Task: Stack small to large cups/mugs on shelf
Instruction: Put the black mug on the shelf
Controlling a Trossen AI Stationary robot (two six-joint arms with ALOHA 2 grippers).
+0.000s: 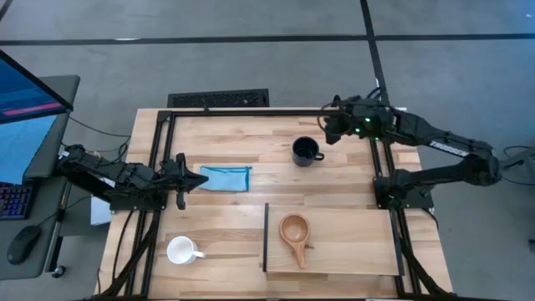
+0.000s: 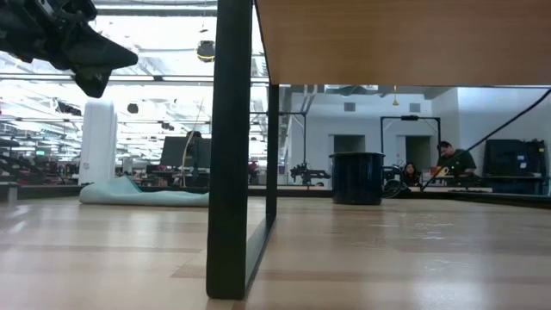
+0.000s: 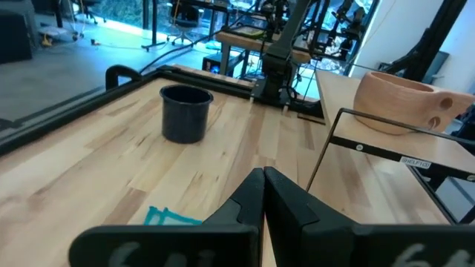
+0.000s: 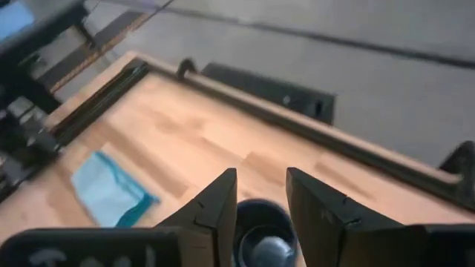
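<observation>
A glossy black mug (image 1: 307, 151) stands upright on the planked tabletop at the far middle. On the shelf (image 1: 351, 251) at the near right sits a tan wooden cup (image 1: 294, 231), its handle toward the near edge. A white mug (image 1: 181, 250) stands on the tabletop at the near left. My right gripper (image 4: 260, 178) hangs open high above the far right, slanting down; the black mug (image 4: 260, 236) shows below, between its fingers and apart from them. My left gripper (image 3: 262, 189) is shut, level, at the left end of a blue cloth (image 1: 227, 178).
The shelf is a raised board on dark legs (image 2: 229, 146) with a dark strip along its left edge (image 1: 266, 237). A black frame (image 1: 251, 111) runs along the table's far edge and sides. People sit in the room beyond the table (image 2: 452, 159).
</observation>
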